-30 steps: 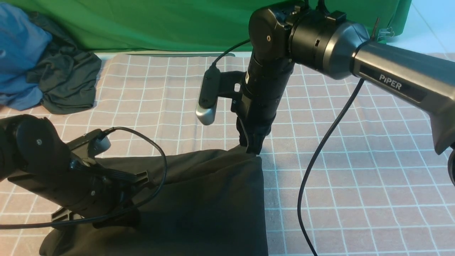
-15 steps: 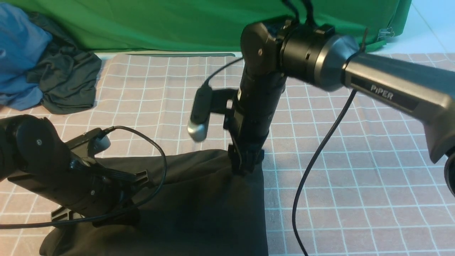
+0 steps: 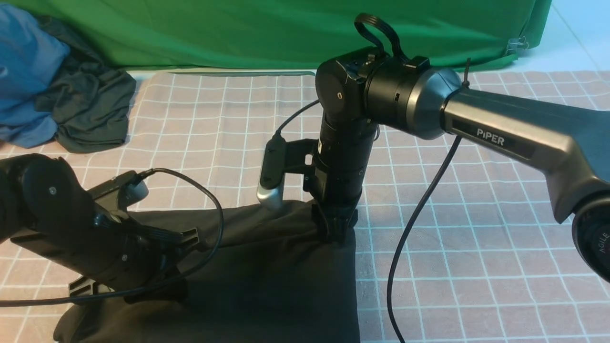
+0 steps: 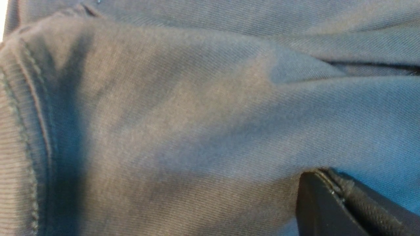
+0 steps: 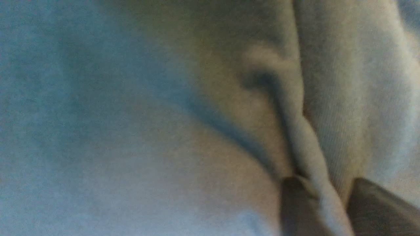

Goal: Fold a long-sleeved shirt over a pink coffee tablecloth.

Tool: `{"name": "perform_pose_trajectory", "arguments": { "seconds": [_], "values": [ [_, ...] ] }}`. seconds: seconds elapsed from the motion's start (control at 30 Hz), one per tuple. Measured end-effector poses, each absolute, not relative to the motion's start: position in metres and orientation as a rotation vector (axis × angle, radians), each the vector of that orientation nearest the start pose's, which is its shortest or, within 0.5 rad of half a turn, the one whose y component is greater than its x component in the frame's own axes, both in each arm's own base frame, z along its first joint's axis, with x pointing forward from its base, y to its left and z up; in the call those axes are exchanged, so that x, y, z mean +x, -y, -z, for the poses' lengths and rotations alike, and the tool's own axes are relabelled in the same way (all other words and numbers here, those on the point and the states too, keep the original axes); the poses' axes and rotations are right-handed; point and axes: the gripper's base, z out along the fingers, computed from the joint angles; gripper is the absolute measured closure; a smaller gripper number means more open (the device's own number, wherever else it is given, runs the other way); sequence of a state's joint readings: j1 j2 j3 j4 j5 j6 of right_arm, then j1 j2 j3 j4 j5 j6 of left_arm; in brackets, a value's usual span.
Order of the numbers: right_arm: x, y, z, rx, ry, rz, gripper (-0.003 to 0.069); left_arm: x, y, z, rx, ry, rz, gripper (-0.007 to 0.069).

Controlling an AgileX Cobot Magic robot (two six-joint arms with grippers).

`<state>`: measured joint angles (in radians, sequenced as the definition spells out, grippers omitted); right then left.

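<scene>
The right claw [image 3: 335,234] points straight down onto the black shirt [image 3: 267,281], near the shirt's far right corner. In the right wrist view, its two dark fingers [image 5: 297,206] stand a little apart with a raised ridge of shirt fabric running between them, not yet pinched. The arm behind it is grey and reaches in from the right edge of the worktop, with a black cable hanging below it.

The left claw [image 3: 143,290] lies low on the near left part of the shirt, pressed into the fabric. Its tips are hidden from the front; the left wrist view shows two dark fingers shut together against a fold of cloth. The jaws are closed, though it cannot be told whether any fabric is caught in them.

The shirt lies folded into a dark block at the near edge of the worktop, left of centre, on the pink tablecloth [image 3: 476,247], which has a thin white grid and covers the worktop.

At the far left corner sit a crumpled dark garment [image 3: 90,114] and a blue garment [image 3: 26,71], touching each other. A green cloth [image 3: 238,33] hangs along the far edge.
</scene>
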<state>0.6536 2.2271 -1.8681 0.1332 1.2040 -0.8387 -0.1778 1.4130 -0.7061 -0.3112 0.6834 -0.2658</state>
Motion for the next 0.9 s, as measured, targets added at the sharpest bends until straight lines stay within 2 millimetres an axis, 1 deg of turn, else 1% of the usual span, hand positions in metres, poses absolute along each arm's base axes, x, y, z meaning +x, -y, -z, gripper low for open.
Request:
{"name": "perform_pose_trajectory", "arguments": {
  "seconds": [0.03, 0.07, 0.1, 0.13, 0.33, 0.47, 0.57, 0.67, 0.9],
  "values": [
    [0.358, -0.288, -0.187, -2.010, -2.267, -0.176, 0.0474, 0.229, 0.059, -0.195, -0.439, -2.871, 0.411, 0.0610],
    [0.358, -0.288, -0.187, -2.012, -2.269, -0.177, 0.0517, 0.229, 0.059, -0.195, -0.439, -2.871, 0.411, 0.0610],
    [0.357, -0.288, -0.187, -2.012, -2.269, -0.177, 0.0592, 0.229, 0.059, -0.195, -0.439, -2.871, 0.411, 0.0610],
    [0.357, -0.288, -0.188, -2.012, -2.267, -0.175, 0.0603, 0.229, 0.059, -0.195, -0.439, -2.871, 0.411, 0.0610],
    [0.360, -0.285, -0.195, -2.008, -2.252, -0.116, 0.0608, 0.230, 0.059, -0.195, -0.433, -2.870, 0.410, 0.0610],
    [0.368, -0.288, -0.207, -1.939, -2.217, -0.085, 0.0608, 0.230, 0.059, -0.195, -0.429, -2.869, 0.410, 0.0610],
    [0.377, -0.285, -0.212, -1.871, -2.187, -0.068, 0.0608, 0.230, 0.059, -0.195, -0.427, -2.869, 0.408, 0.0610],
    [0.382, -0.282, -0.213, -1.843, -2.176, -0.059, 0.0608, 0.230, 0.059, -0.195, -0.420, -2.870, 0.403, 0.0610],
    [0.384, -0.283, -0.214, -1.831, -2.164, -0.052, 0.0608, 0.230, 0.058, -0.195, -0.414, -2.871, 0.397, 0.0610]
  ]
}}
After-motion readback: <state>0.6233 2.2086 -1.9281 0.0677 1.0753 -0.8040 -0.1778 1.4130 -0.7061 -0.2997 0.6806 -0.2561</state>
